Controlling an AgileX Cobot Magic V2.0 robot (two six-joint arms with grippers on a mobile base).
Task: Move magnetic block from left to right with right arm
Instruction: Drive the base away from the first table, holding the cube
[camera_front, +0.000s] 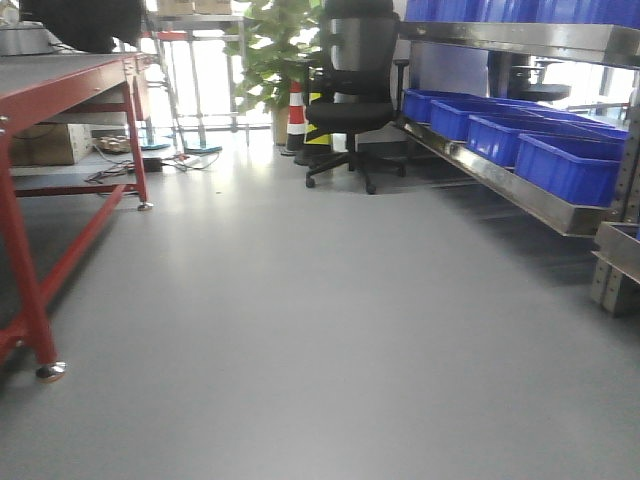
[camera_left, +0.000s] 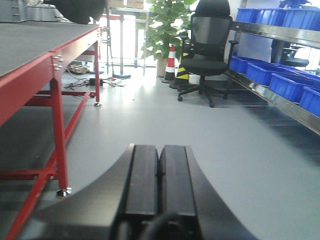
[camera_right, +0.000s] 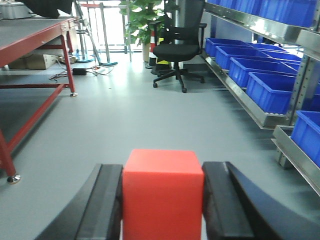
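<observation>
The magnetic block (camera_right: 162, 195), a plain matte red cube, fills the bottom centre of the right wrist view, pressed between the two black fingers (camera_right: 102, 205) of my right gripper (camera_right: 162, 172), which is shut on it above the grey floor. In the left wrist view my left gripper (camera_left: 159, 150) is shut, its two black pads touching with nothing between them. Neither arm nor the block shows in the front view.
A red-framed workbench (camera_front: 60, 80) stands on the left. Steel shelving with blue bins (camera_front: 560, 165) runs along the right. A black office chair (camera_front: 350, 100), a striped cone (camera_front: 296, 118) and a potted plant (camera_front: 275, 50) stand at the back. Grey floor (camera_front: 300, 340) lies between.
</observation>
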